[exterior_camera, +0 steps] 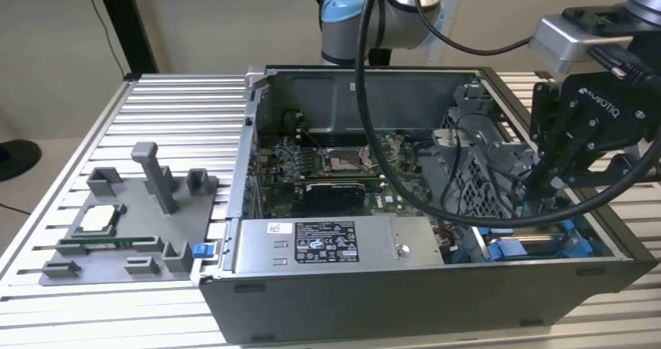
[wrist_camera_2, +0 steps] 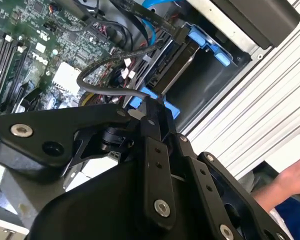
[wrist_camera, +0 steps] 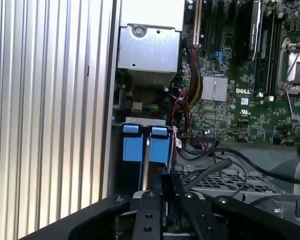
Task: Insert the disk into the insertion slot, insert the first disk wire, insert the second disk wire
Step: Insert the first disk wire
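The disk (wrist_camera: 159,145) stands on edge in its blue frame, seated in the insertion slot (wrist_camera_2: 212,85) at the front corner of the open computer case, on the exterior view's right (exterior_camera: 516,248). My black gripper (exterior_camera: 539,185) reaches down into that corner. In both wrist views its fingertips (wrist_camera_2: 149,106) are pressed together right at the disk's blue clip (wrist_camera_2: 157,102). A thin grey disk wire (wrist_camera_2: 105,90) loops from the motherboard side and ends between the fingertips. The same wire (wrist_camera: 210,170) runs into the gripper (wrist_camera: 163,179).
A grey power supply box (exterior_camera: 325,244) with a sticker lies along the case front. The motherboard (exterior_camera: 330,171) fills the case floor. A grey fixture tray (exterior_camera: 124,225) sits on the slatted table at the exterior view's left. A person's hand (wrist_camera_2: 295,175) is beside the table.
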You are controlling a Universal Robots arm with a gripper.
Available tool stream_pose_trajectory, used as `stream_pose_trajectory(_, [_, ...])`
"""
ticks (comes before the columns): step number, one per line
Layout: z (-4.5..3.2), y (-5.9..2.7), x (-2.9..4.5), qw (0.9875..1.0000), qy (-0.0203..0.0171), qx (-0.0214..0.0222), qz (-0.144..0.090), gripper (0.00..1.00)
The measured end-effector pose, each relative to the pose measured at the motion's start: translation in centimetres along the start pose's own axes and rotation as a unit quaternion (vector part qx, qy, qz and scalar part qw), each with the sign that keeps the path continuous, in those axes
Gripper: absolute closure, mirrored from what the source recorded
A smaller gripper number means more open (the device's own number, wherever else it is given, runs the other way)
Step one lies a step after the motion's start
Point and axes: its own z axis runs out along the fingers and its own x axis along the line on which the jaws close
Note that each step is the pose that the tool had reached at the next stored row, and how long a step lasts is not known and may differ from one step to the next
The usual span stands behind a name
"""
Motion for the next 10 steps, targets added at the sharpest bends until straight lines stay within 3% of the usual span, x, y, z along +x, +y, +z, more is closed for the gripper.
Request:
stream_pose_trajectory(5, [-0.02,-0.78,0.09,1.0000,-0.0001,-0.0019,0.000,1.00])
stream_pose_trajectory(10, [-0.04,-1.91,0.33,1.0000,-0.0004,-0.0076,0.000,1.00])
